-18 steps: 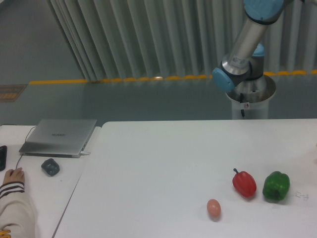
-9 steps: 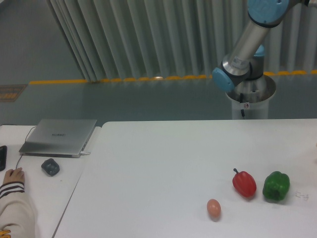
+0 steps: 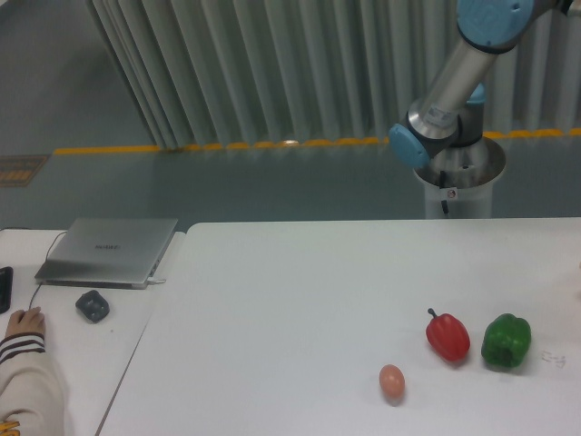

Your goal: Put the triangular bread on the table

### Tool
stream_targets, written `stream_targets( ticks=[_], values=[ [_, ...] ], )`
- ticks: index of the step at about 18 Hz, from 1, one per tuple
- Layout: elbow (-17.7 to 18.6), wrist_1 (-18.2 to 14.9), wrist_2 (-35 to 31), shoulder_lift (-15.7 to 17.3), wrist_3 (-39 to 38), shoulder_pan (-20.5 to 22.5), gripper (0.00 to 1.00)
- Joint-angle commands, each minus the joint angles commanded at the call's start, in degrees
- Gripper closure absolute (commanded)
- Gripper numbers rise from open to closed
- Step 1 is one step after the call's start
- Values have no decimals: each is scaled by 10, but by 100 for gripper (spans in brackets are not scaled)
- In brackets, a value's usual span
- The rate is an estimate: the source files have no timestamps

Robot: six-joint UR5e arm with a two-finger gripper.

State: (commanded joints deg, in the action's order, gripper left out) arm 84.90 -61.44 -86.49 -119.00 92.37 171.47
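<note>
In the single fixed view, only the arm [image 3: 454,82] shows, rising from its pedestal behind the bench [image 3: 300,300] and leaving the frame at top right; the end effector is out of view, so its opening and any load cannot be told. The bread appears nowhere, so its bearing from the end effector, its heading and its long axis cannot be judged. On the bench sit an egg [image 3: 391,381], a red pepper [image 3: 448,335] and a green pepper [image 3: 506,341].
</note>
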Motion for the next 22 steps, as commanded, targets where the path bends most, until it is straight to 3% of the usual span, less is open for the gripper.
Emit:
stream_targets(
  ticks=[2,4,8,15,17,22],
  values=[
    [-3,0,0,0,2,0,78],
    [-4,0,0,3,4,1,97],
    [-4,-6,-2,25,7,1,98],
    [3,-72,2,80,8,-12,98],
    [3,-89,8,97,2,-28,98],
    [14,-91,8,119,-52,-97,97]
  ],
)
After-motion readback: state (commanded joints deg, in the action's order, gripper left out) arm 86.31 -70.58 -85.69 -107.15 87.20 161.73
